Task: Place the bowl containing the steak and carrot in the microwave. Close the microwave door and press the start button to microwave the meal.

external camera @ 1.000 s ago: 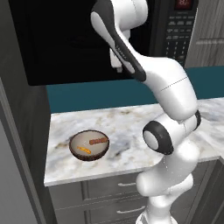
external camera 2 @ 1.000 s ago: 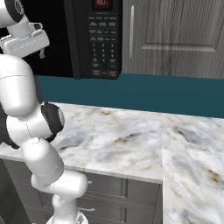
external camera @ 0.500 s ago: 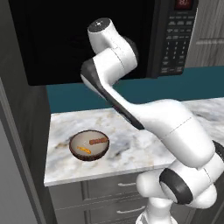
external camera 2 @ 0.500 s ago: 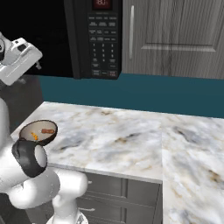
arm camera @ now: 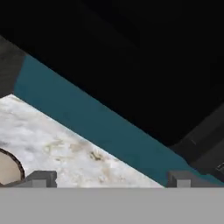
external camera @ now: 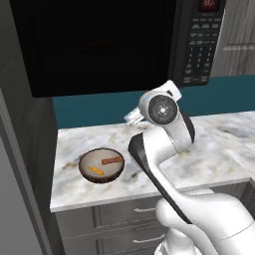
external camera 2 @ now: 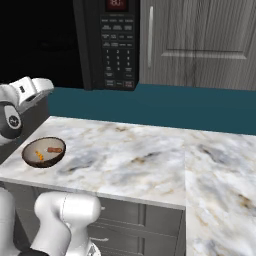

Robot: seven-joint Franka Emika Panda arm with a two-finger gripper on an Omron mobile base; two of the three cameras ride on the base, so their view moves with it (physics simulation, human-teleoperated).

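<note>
Your gripper [arm camera: 109,177] hangs with its jaws spread wide and nothing between them, over the marble counter [external camera: 209,154] just in front of the teal backsplash [external camera 2: 175,107]. In the hand view the fingertips [arm camera: 40,178] frame bare marble, with the rim of a brown bowl [arm camera: 8,168] at the lower left. That brown bowl [external camera: 101,165] sits on the counter left of the arm (a reddish-brown strip [external camera: 112,160] and a small orange sliver [external camera: 95,171] lie on its grey-beige inside). Above, you have the microwave [external camera: 99,45] with its dark cavity, and its keypad panel [external camera 2: 118,50] under a red display. The brown bowl with steak and carrot can be made out from these angles.
</note>
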